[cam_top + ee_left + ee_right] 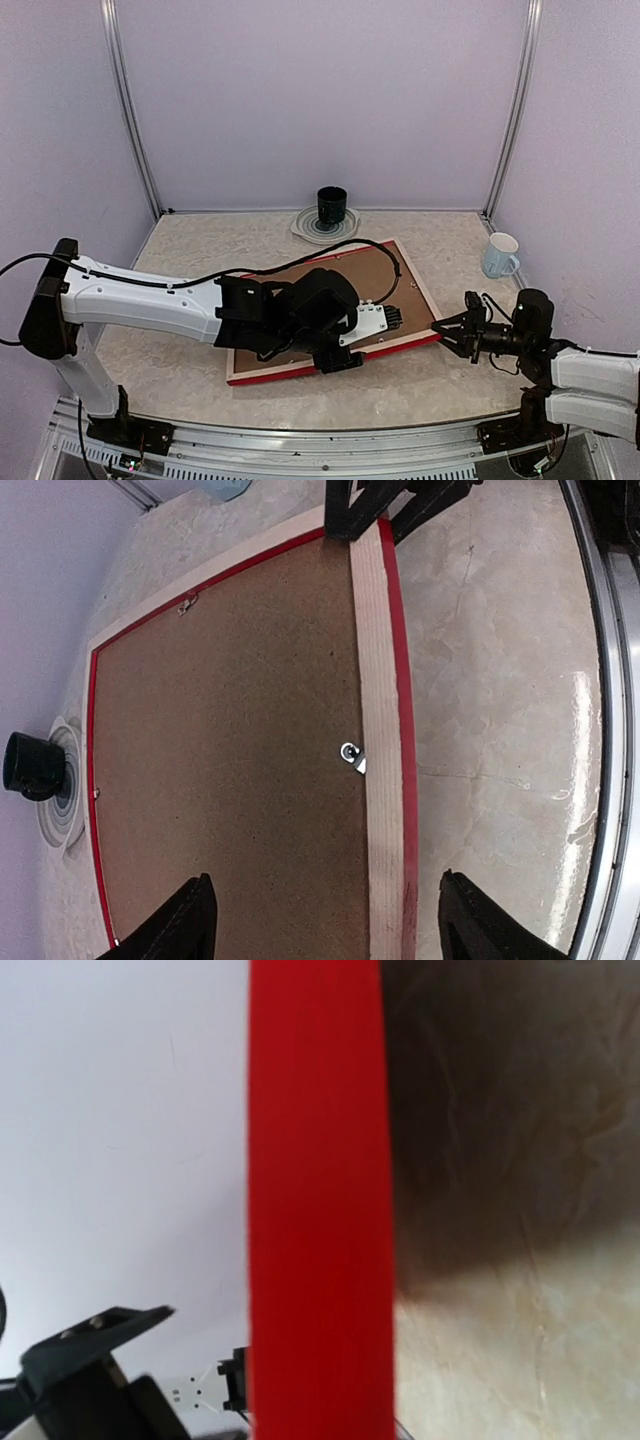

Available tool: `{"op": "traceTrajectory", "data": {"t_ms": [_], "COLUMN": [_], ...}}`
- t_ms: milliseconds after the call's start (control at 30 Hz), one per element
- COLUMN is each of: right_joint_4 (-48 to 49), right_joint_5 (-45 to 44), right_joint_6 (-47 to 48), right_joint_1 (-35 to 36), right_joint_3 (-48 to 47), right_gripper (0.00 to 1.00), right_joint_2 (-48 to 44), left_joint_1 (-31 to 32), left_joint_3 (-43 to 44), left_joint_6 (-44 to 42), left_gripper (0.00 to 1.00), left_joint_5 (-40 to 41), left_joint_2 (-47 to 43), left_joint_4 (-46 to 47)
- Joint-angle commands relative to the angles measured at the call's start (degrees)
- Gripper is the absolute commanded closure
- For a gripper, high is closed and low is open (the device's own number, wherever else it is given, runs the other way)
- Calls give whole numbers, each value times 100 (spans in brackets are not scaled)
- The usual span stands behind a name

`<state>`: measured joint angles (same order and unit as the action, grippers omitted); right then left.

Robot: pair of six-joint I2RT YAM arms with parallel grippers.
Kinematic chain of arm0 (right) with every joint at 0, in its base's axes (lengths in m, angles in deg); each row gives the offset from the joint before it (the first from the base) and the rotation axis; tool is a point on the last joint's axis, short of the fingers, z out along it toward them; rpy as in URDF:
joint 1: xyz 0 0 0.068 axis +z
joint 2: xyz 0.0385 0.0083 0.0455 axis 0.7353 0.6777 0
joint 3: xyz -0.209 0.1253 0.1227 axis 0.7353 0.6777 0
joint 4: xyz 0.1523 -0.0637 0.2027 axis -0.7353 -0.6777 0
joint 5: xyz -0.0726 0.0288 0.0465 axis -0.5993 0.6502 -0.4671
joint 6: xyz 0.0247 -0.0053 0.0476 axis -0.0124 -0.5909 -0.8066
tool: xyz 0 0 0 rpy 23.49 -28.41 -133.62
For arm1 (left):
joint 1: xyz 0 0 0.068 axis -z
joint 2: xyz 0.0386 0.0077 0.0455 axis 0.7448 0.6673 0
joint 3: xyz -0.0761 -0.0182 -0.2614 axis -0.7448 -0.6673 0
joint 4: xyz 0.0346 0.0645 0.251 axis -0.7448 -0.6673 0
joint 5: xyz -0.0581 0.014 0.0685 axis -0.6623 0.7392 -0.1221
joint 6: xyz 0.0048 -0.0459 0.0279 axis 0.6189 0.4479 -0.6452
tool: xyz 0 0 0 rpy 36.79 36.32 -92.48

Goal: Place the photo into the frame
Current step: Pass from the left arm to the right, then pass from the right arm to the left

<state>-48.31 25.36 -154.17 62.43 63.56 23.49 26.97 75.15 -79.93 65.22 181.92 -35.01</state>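
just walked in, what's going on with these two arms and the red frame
The red frame is face down, its near side held up off the table, with its brown backing board in place; the photo itself is not visible. The left pincer hangs open above the frame's near rail, by a small metal turn clip. The right pincer is at the frame's right corner, and the red edge fills its wrist view; it is clamped on.
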Motion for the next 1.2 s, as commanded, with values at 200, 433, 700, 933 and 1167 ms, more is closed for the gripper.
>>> {"op": "traceTrajectory", "data": {"t_ms": [200,433,700,933,1167], "right_joint_4": [-333,-612,-764,-783,-721], "right_joint_5": [-191,-290,-416,-453,-455], "right_joint_6": [-349,-449,-591,-643,-711], "right_joint_1": [-7,18,77,99,117], "right_joint_3": [-89,-191,-221,-197,-143], "right_gripper": [86,87,88,88,88], "right_joint_2": [-689,-967,-1161,-1198,-1207], "left_joint_1": [750,1000,1058,1063,1067], "left_joint_3": [-586,-742,-946,-1084,-1145], "left_joint_6": [-266,-488,-829,-1100,-1189], "left_gripper": [16,19,29,44,60], "left_joint_5": [2102,3214,3959,4285,4423], "left_joint_2": [5,531,863,1020,1111], "left_joint_4": [770,968,1447,1782,1945]}}
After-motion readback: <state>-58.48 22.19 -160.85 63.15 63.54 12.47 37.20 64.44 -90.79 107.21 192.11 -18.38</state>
